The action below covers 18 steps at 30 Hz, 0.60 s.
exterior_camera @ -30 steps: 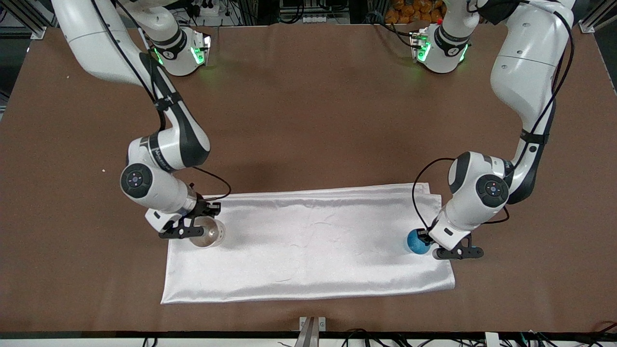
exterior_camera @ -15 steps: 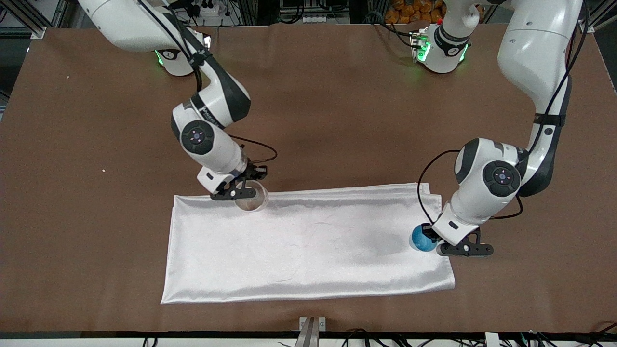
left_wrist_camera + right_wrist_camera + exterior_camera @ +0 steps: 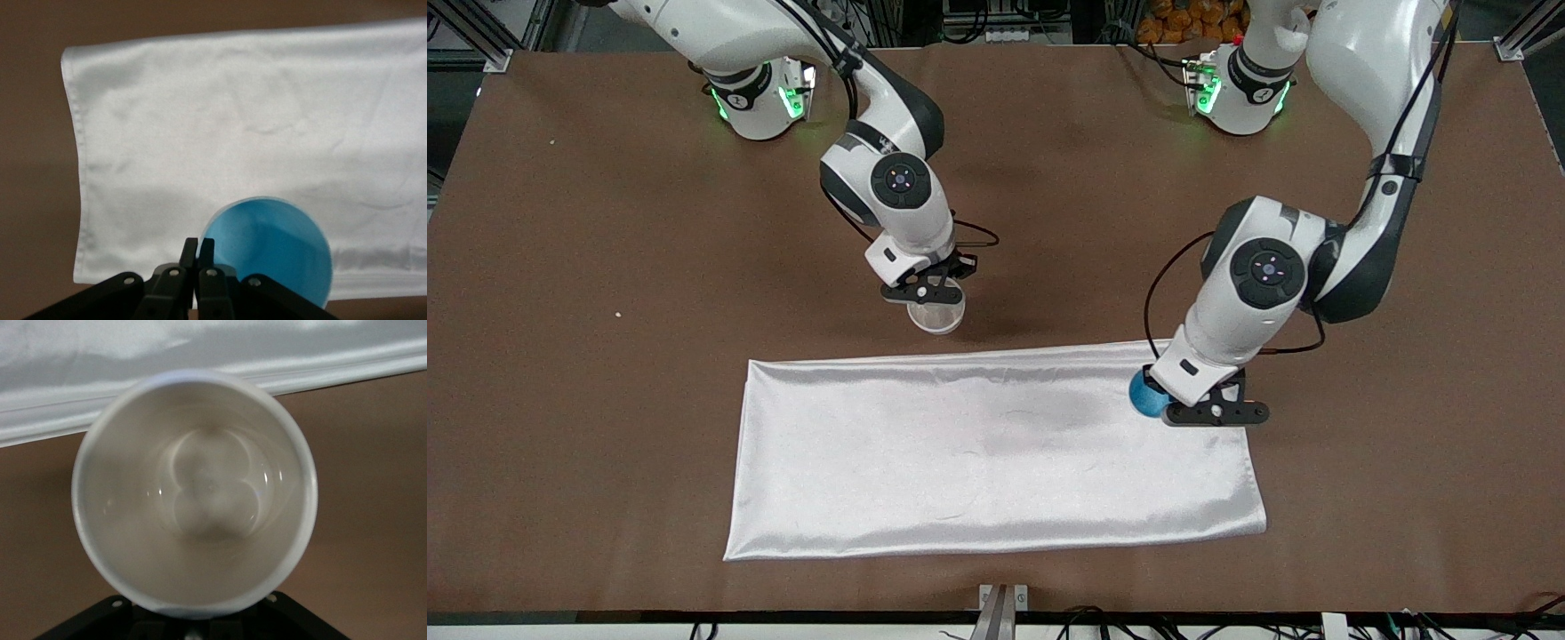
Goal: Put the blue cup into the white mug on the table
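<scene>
The bench (image 3: 605, 427) is showing a matt brown, finely grained surface. The white cloth (image 3: 978, 462) is gleaming like satin, smooth with faint creases. The blue cup (image 3: 267, 250) is looking like translucent plastic. The white mug (image 3: 193, 493) is shining inside like glazed ceramic.

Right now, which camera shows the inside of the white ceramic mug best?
The right wrist view: the white ceramic mug fills it, its empty cream inside plain. The front view shows it small under the right pincer. The left wrist view misses it.
</scene>
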### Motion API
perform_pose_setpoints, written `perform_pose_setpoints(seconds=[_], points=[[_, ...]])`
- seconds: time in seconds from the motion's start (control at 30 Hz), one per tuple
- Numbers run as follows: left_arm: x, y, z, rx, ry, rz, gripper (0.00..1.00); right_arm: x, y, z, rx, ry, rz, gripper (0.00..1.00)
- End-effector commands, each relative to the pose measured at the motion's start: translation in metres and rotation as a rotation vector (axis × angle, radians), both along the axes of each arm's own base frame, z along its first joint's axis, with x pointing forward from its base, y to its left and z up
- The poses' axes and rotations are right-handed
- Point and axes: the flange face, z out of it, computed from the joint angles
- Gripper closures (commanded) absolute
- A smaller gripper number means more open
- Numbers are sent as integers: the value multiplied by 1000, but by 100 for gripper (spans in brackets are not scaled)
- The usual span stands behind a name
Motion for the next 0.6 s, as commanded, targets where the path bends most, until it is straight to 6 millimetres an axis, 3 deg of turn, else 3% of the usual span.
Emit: perform_pose_setpoints(seconds=[0.0, 0.57], points=[[-20, -25, -2, 39, 13, 17, 100, -15, -7, -17, 16, -41, -45, 100], [-42, -59, -25, 53, 47, 0, 100, -13, -7, -46, 86, -63, -80, 100]])
